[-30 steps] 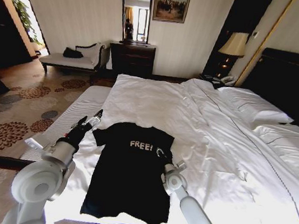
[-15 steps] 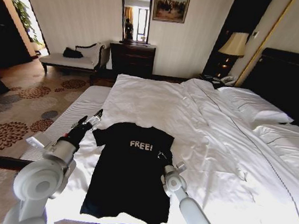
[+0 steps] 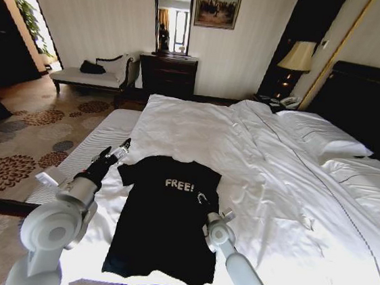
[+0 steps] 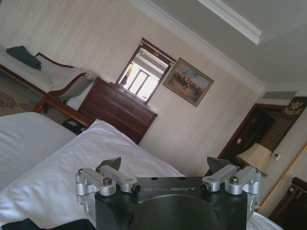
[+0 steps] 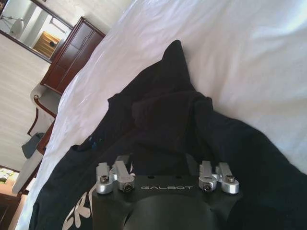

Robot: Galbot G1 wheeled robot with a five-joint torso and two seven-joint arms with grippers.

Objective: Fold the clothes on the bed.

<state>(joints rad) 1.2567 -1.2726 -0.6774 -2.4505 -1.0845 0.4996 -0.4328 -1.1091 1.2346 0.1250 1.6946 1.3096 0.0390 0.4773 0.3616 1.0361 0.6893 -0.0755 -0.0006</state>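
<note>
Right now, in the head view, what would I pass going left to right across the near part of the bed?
Bench → left gripper → T-shirt → right gripper at the shirt's edge → bare white duvet.

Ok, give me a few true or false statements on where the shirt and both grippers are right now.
1. The shirt lies spread flat on the bed, lettering up. True.
2. The left gripper is at the shirt's bottom hem. False: it is beside the shirt's left sleeve, near the bed's edge.
3. The right gripper is over the shirt near its right sleeve. True.
4. The left gripper is shut on fabric. False: in the left wrist view its jaws stand wide apart with nothing between them.
5. The shirt is already folded in half. False: both sleeves and the full body are still laid out.
</note>
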